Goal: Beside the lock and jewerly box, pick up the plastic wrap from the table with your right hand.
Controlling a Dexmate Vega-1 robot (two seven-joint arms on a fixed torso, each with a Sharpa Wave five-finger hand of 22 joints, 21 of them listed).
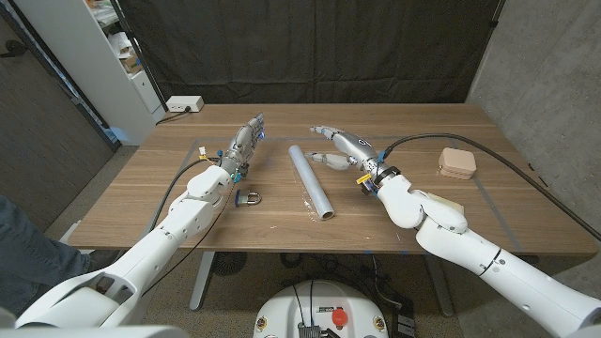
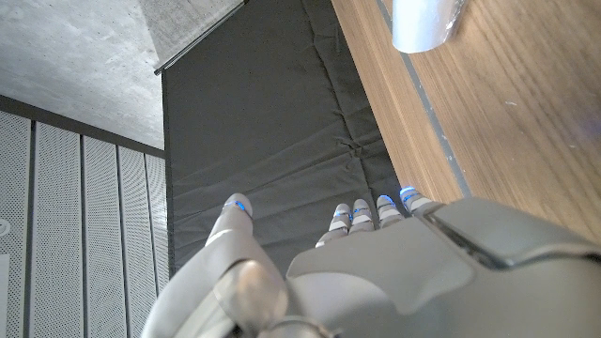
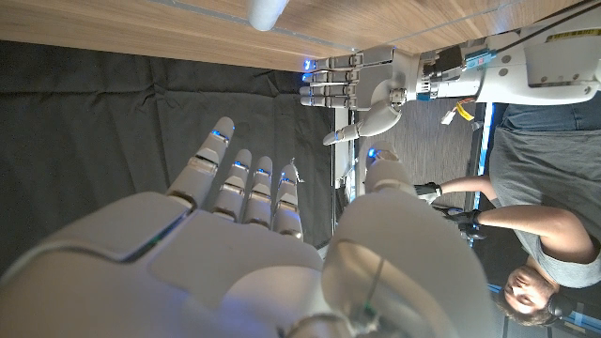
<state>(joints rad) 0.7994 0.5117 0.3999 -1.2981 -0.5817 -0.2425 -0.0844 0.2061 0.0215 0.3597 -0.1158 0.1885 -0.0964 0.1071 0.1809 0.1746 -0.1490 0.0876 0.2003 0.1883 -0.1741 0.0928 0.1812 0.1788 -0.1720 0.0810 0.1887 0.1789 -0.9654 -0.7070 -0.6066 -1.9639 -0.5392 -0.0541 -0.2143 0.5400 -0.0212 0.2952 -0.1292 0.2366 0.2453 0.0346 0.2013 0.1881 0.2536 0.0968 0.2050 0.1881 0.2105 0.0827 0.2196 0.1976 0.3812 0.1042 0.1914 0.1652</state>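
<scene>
A long grey roll of plastic wrap (image 1: 311,180) lies on the wooden table (image 1: 282,221), running from the middle toward the front edge. Its end shows in the left wrist view (image 2: 424,23) and in the right wrist view (image 3: 269,12). My right hand (image 1: 339,146) is just to the right of the roll's far end, fingers apart, holding nothing. My left hand (image 1: 246,141) stands to the left of the roll, open and apart from it. A padlock (image 1: 248,197) lies beside my left forearm. The tan jewelry box (image 1: 457,162) sits at the right of the table.
A white power strip (image 1: 184,104) lies at the table's back left corner. A dark curtain hangs behind the table. A person (image 3: 535,225) appears in the right wrist view, and a leg in jeans (image 1: 23,246) at the head view's left edge.
</scene>
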